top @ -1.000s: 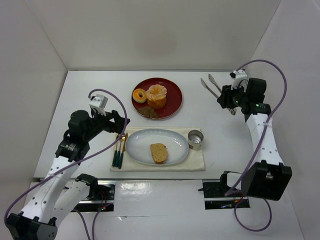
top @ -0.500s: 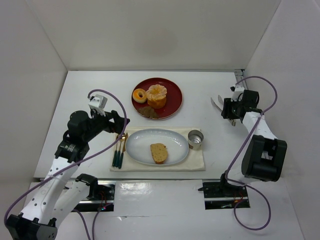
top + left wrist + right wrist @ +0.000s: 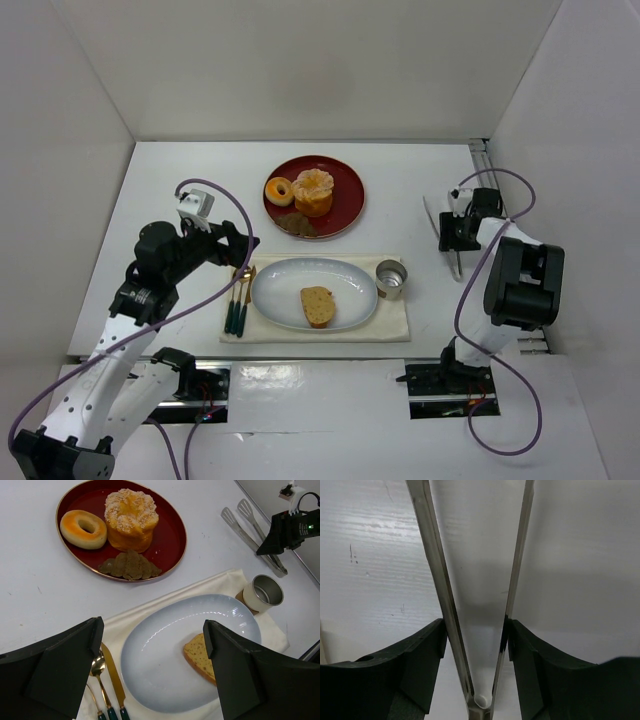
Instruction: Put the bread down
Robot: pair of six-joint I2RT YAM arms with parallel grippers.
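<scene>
The bread (image 3: 318, 305) (image 3: 200, 656), a golden-brown slice with a darker crust, lies flat on the pale blue oval plate (image 3: 270, 285) (image 3: 150, 650). My left gripper (image 3: 233, 251) (image 3: 152, 627) hovers open above the plate's left part with nothing between its fingers. At the table's right side my right gripper (image 3: 452, 232) (image 3: 476, 625) sits low, opening around a pair of metal tongs (image 3: 434, 207) (image 3: 432, 555) (image 3: 245, 530). Both fingers touch the tongs' two arms, which spread out over the white tabletop.
A red plate (image 3: 345, 190) behind holds a glazed donut (image 3: 279, 190), a tall orange pastry (image 3: 314, 191) and brown pieces (image 3: 296, 224). A metal cup (image 3: 391, 279) stands right of the blue plate on a cream cloth (image 3: 395, 322). Gold cutlery (image 3: 240, 300) lies to its left. White walls enclose the table.
My right arm folded back and down, bringing the tongs from mid-air to the tabletop at the right. The bread and left arm have not moved.
</scene>
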